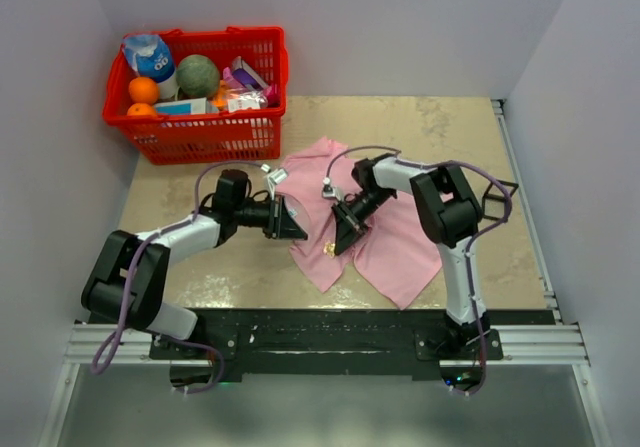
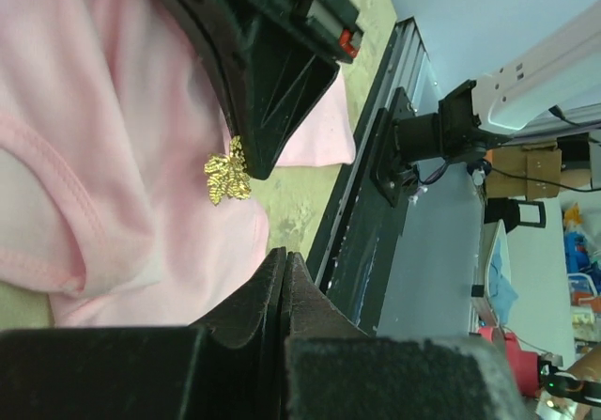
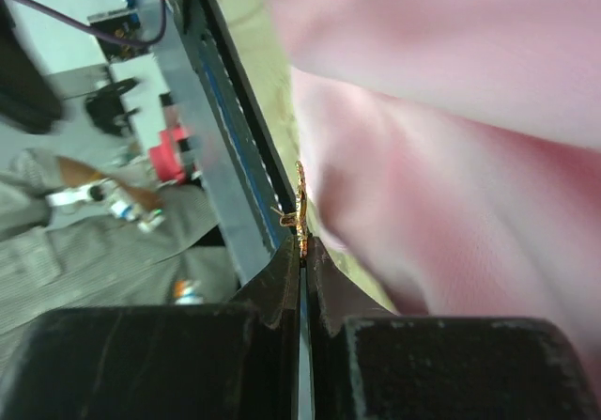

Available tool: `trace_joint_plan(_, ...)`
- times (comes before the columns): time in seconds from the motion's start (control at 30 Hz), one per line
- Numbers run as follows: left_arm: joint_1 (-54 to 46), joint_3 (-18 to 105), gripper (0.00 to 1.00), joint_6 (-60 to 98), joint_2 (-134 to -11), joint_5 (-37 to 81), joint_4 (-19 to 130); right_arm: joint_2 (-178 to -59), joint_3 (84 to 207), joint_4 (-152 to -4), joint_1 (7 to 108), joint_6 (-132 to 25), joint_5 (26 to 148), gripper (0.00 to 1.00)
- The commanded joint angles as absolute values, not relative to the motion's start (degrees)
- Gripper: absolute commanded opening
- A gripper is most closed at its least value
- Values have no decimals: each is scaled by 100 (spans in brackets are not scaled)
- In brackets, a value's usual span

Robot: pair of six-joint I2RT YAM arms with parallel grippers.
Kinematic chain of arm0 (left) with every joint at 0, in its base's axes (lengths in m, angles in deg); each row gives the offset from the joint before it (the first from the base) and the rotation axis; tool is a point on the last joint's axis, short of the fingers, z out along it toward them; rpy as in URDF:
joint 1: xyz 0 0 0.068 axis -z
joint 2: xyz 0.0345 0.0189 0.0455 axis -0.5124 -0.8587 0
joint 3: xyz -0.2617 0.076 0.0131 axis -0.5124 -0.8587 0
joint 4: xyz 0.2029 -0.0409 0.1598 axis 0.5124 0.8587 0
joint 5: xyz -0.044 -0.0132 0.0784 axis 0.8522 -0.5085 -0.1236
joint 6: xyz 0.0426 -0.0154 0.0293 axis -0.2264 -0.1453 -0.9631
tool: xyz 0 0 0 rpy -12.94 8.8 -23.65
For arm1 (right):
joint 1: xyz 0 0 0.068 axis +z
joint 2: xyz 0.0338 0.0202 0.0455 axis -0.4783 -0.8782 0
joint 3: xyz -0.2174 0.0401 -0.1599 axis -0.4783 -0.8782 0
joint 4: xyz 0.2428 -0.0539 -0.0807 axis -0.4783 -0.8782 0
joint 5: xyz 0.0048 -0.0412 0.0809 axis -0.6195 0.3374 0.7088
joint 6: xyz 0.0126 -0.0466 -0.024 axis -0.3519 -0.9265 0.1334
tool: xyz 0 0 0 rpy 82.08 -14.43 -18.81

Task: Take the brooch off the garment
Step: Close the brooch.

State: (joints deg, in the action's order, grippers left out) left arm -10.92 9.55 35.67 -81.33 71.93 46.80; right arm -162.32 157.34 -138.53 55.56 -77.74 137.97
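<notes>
Pinching one lacy gold brooch (image 3: 300,204), your right gripper (image 3: 301,246) is hanging over one pink garment (image 2: 113,110); left gripper (image 2: 285,265) is sitting pressed together.

- The garment (image 1: 395,252) lies on the desk (image 1: 230,267) about its middle, ahead of my two bases.
- The basket (image 1: 210,137) stands at the garment's 11 o'clock, close by.
- My left end effector (image 1: 300,232) sits at the garment's 9 o'clock edge.
- My right end effector (image 1: 336,249) reaches over the garment toward 8 o'clock.
- The brooch (image 2: 228,174) sits between its tips.
</notes>
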Motion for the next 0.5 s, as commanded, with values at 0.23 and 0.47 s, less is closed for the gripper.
trace_joint_plan(0.23,-746,1061,0,3939,-8994,6738,4434,-17269,15037,-12528,5310,-6385,14063,0)
trace_joint_plan(0.47,-279,1369,0,4000,-9654,6342,4382,-17526,14247,-11666,5178,-5601,13675,0)
